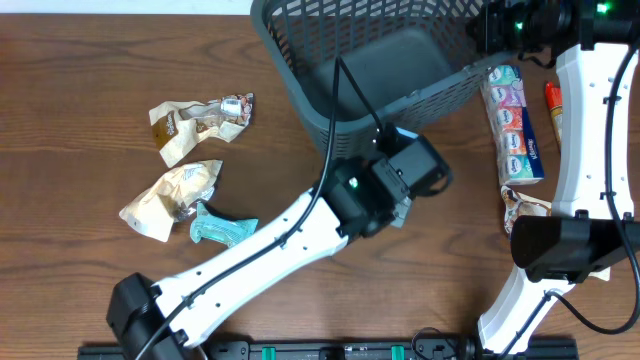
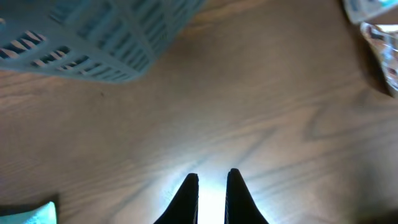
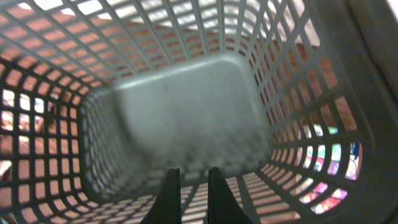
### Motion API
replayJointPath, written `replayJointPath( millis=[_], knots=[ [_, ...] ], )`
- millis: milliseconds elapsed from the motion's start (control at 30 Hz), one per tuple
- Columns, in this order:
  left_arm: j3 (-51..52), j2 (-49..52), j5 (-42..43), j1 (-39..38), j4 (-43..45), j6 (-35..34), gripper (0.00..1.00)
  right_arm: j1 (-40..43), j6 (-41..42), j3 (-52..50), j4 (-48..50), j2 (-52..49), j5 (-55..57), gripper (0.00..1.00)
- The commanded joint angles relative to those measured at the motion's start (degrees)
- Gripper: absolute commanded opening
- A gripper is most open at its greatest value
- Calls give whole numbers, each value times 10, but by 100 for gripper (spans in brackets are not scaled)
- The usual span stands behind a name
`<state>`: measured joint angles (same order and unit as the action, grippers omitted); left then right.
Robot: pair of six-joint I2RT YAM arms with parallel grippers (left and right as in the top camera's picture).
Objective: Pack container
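The basket (image 1: 385, 60) is set at the far edge of the table (image 1: 80, 50), right of the middle, and nothing is seen in it: its solid bottom is shown bare in the right wrist view. It is judged to be light for its bulk and fairly stiff, though the slotted plastic walls may be expected to flex a little, and the whole could easily be slid across the smooth wood if pushed. The rim or an upper bar of the lattice is judged the best place for a hold, since a finger can be passed through a slot; the flat bottom offers nothing to pinch. The right gripper (image 3: 193, 190) is held at the basket's far right rim and pointed into the opening, its fingers drawn together with nothing between them. The left gripper (image 2: 212, 190) is likewise clenched on nothing, just in front of the basket's near corner, above bare wood. Crumpled snack packets (image 1: 200, 118) and a teal packet (image 1: 222, 231) are scattered well to the left. A long bright packet (image 1: 515, 120) is laid just beside the basket's right side, with an orange-red item (image 1: 553, 102) beyond it. These are judged soft, light and crinkly. The surface is flat brown wood-grain, glossy under the wrist light. Of the room, nothing is shown beyond the table.
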<state>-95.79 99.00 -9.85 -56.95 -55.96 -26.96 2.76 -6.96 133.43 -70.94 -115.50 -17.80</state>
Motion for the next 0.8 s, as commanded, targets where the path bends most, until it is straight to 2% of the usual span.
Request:
replayJointPath(
  millis=[0,267,767],
  knots=[
    [0,6,-18,25,4,19,5,0,-23,0,-7,-9,17,1],
    [0,6,-17,78,11,19,6,0,-24,-1,-20,-10,19,1],
    [0,7,-11,114,46,31,6,0,-24,-22,-38,-11,43,1]
  ],
)
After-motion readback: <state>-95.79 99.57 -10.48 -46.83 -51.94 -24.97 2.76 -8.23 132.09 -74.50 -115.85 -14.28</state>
